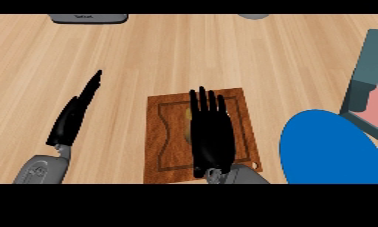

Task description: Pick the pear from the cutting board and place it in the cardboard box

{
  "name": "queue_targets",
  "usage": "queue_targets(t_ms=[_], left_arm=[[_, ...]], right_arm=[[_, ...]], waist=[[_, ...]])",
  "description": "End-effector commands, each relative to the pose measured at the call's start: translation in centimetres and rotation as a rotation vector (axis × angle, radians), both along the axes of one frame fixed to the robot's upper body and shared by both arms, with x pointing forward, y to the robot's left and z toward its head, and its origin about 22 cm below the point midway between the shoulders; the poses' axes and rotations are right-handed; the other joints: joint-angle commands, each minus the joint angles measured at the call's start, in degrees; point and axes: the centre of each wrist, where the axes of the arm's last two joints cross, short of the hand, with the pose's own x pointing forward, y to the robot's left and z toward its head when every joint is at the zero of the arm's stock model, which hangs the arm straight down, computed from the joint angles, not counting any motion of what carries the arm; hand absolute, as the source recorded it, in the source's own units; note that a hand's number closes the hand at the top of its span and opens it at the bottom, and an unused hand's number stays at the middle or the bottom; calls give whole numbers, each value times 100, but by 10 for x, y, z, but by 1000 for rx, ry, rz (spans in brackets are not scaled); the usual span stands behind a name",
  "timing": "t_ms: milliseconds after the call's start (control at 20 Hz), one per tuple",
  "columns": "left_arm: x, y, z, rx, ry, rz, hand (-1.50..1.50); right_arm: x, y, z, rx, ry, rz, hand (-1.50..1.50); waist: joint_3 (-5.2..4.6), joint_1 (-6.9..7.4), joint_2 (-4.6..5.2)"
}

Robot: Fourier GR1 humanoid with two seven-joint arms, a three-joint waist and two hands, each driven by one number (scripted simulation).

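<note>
Your right robot hand [210, 131] is hovering with fingers straight over the cutting board [164, 136], the pear [189, 114] peeking out beside its fingers.

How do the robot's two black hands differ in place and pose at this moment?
The right black hand lies over the brown wooden cutting board, while the left black hand is over the bare light wooden counter. The right points straight away from the robot; the left slants up to the right. The right shows spread fingers; the left is seen edge-on. Both are open with straight fingers.
</note>
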Motion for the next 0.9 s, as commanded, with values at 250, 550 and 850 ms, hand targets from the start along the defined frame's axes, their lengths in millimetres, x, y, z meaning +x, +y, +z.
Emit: queue_targets(t_ms=[250,550,850], left_arm=[[10,-1,1,-3,0,7,0],[-1,11,-7,12,-16,10,0],[14,-2,-1,2,4,4,0]], right_arm=[[6,22,-9,-53,10,-68,-150],[21,9,-22,-21,57,-44,-150],[19,11,-65,-5,80,-41,-150]], waist=[[-1,17,2],[0,-10,0],[1,5,6]])
